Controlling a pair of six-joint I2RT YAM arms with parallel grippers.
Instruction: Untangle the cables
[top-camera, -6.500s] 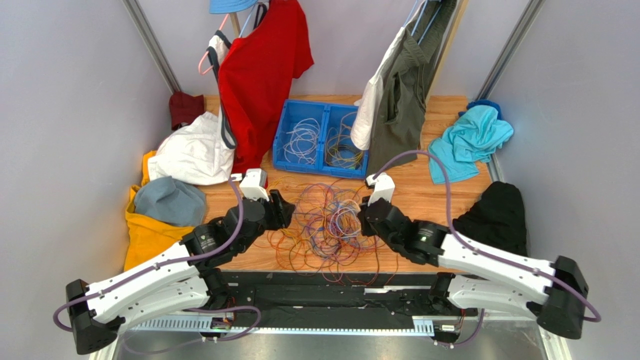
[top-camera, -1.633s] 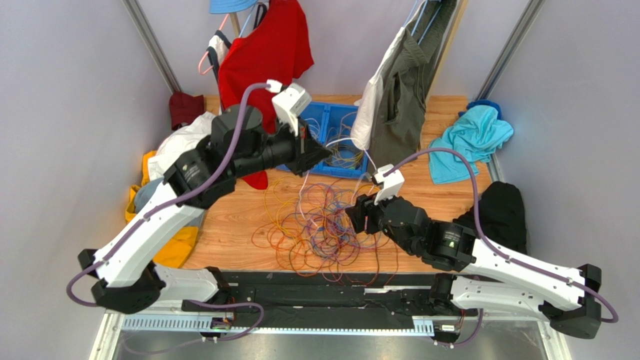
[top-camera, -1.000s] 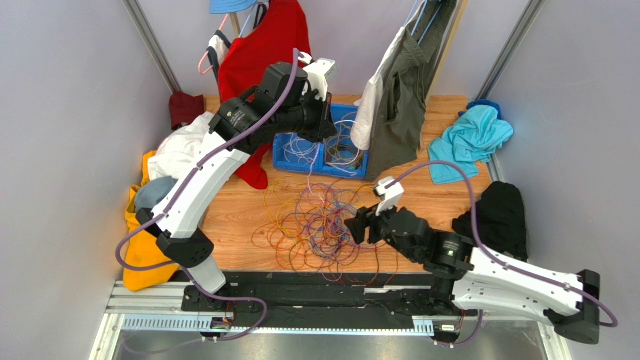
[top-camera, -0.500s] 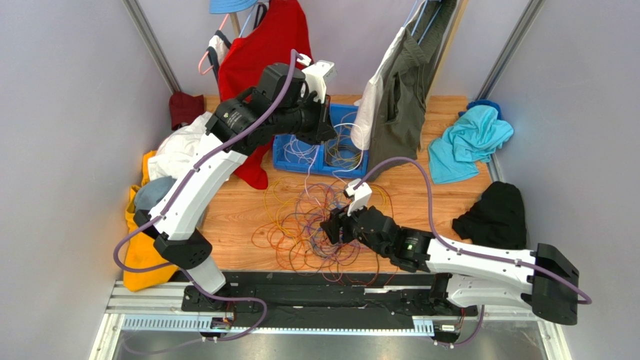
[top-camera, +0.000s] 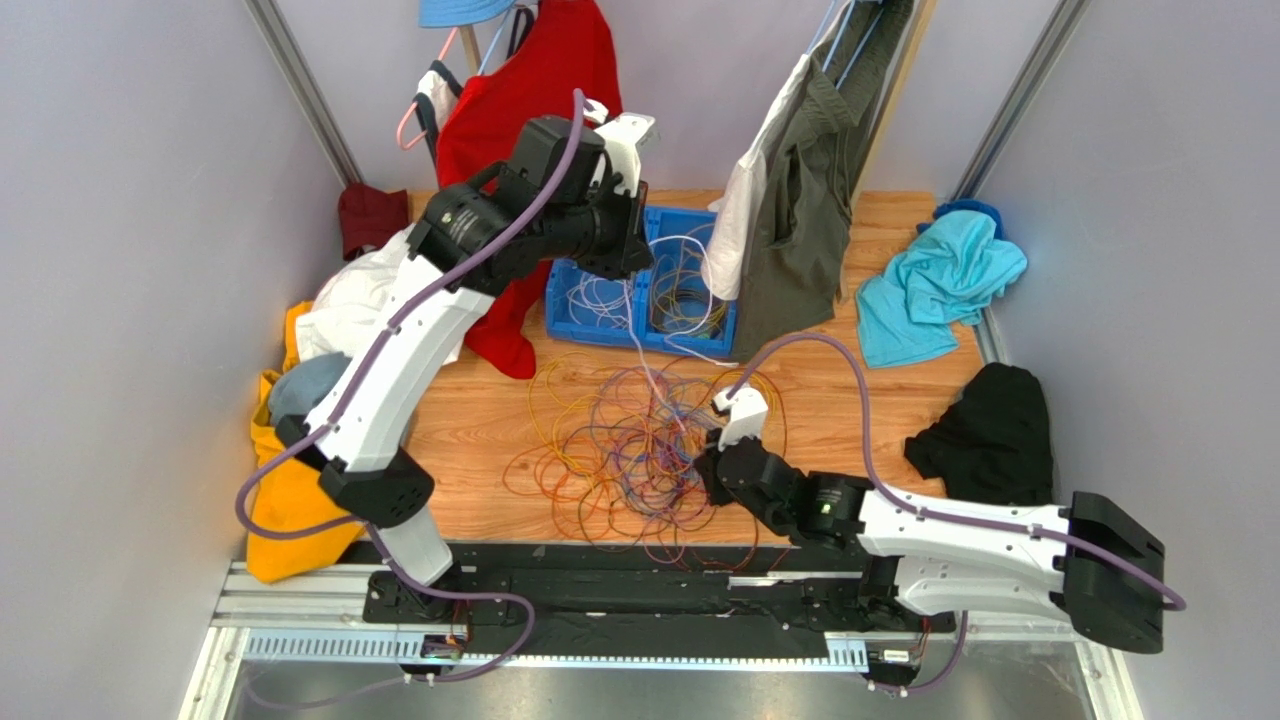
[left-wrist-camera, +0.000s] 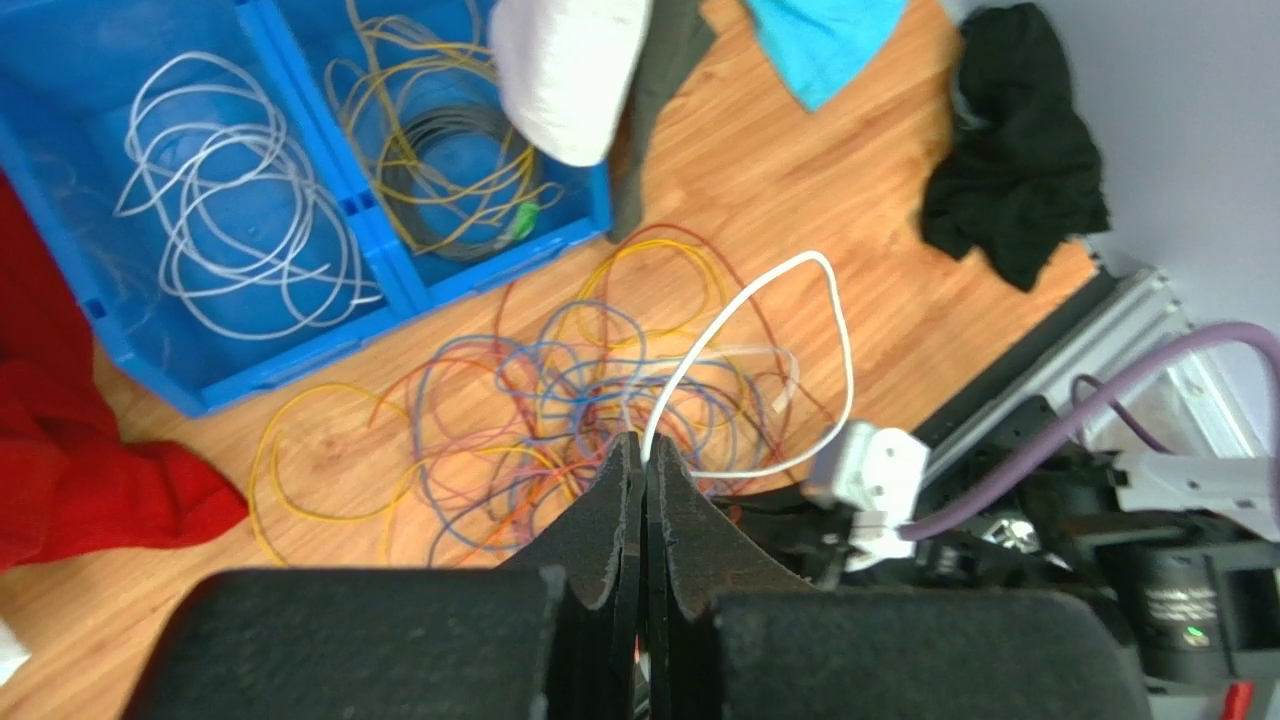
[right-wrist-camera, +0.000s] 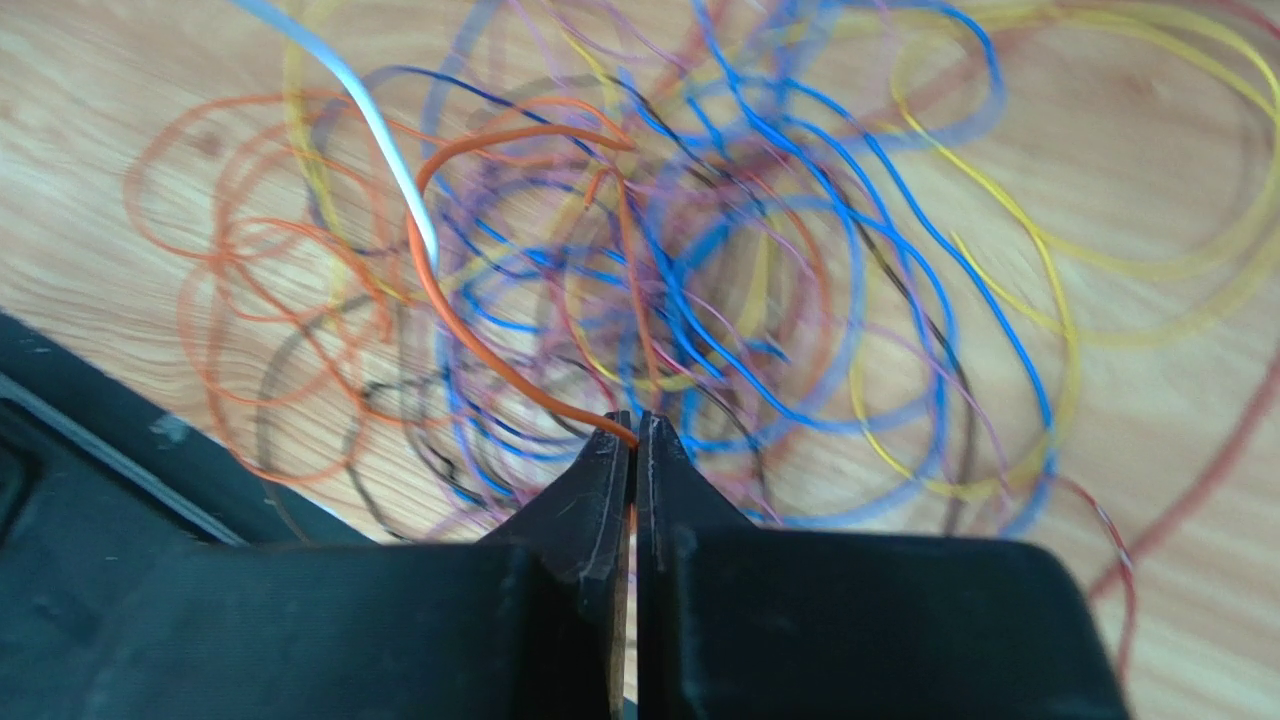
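**A:** What does the overhead view give that the wrist cameras don't?

**B:** Both arms whole. The left tool (top-camera: 637, 258) is raised over the blue bin (top-camera: 568, 288). It is well apart from the right tool (top-camera: 709, 462), which sits low, with the heap of cables (top-camera: 624, 450) spreading to its left.

**A:** And the wrist views?

**B:** They show the grips. On the left wrist, the jaws are pressed together on a white cable (left-wrist-camera: 812, 258), which arcs out from the tips, far above the heap. On the right wrist, that tool is clenched on an orange cable (right-wrist-camera: 451, 323). Blue, yellow, purple and orange loops are tangled just beyond its tips, and the white cable crosses at upper left.

**A:** What is in the bin?

**B:** The left wrist view shows it most clearly. There are white loops in one compartment and yellow and dark loops in the other.

**A:** And the surface and the room?

**B:** It's a wooden table (top-camera: 842, 413) between plain grey walls (top-camera: 135, 225). A red shirt (top-camera: 526, 135) hangs beside the left tool, and a black cloth (top-camera: 984, 435) lies to the right of the right tool.
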